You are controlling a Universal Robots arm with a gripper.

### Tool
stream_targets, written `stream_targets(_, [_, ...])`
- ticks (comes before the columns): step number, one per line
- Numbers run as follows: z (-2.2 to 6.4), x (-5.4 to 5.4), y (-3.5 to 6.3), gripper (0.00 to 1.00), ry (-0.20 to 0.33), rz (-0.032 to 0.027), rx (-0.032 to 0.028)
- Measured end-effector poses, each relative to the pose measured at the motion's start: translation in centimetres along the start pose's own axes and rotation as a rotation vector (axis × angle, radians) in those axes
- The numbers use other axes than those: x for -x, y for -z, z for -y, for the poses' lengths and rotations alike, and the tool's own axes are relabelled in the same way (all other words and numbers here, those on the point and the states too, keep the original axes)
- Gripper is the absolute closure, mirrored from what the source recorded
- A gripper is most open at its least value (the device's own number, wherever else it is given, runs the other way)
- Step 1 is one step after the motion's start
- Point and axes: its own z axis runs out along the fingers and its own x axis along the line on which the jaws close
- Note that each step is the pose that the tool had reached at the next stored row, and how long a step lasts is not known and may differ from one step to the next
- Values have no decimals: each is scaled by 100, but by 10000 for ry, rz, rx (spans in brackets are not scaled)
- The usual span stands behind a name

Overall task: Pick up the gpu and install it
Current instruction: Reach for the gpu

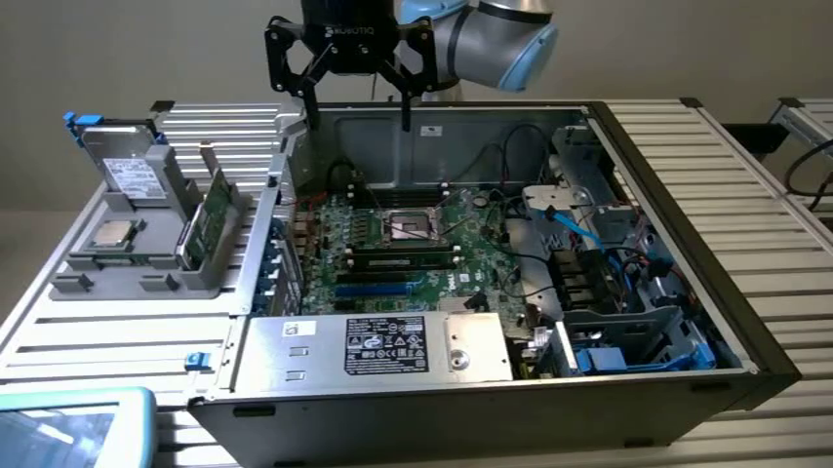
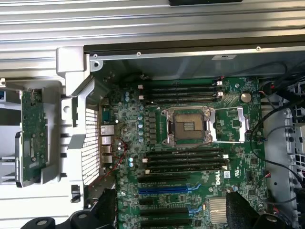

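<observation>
The gpu (image 1: 206,222) stands on edge in a grey holder (image 1: 143,263) outside the case, at the exterior view's left, green board face showing and a metal bracket at its top. In the wrist view the gpu (image 2: 31,136) is a green card beside the case wall. My gripper (image 1: 358,122) hangs high over the case's far edge, open and empty, well apart from the gpu. In the wrist view its dark fingers (image 2: 240,207) frame the large green motherboard (image 2: 190,143), and the gripper (image 2: 171,214) looks straight down on it.
The open computer case (image 1: 651,156) lies on a slatted metal table. Blue and black expansion slots (image 2: 164,189) sit on the motherboard. A silver hard drive (image 1: 128,174) and a processor chip (image 1: 115,232) share the holder. A power supply (image 1: 384,346) and cables (image 1: 573,219) crowd the case.
</observation>
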Motion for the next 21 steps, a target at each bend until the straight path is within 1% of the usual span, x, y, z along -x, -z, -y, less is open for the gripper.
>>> stream_targets(5, [-3,-16,-1,1,-2,-1,2])
stream_targets(7, [-16,-84,-1,3,-2,-1,0])
stream_targets(8, [-20,-128,-1,10,-3,0,1])
stream_targets(9, [-26,-170,0,10,-2,0,1])
stream_targets(12, [-54,-294,-1,27,-2,-1,-1])
stream_targets(13, [-64,-335,-4,27,-2,1,2])
stream_targets(14, [-75,-379,-6,33,-3,1,2])
stream_targets(15, [-88,-423,-10,33,-2,1,1])
stream_targets(17, [-117,-515,-23,45,-2,0,1])
stream_targets(18, [-131,-560,-30,45,-2,0,1])
stream_targets(21, [-169,-699,-47,63,-1,-1,-1])
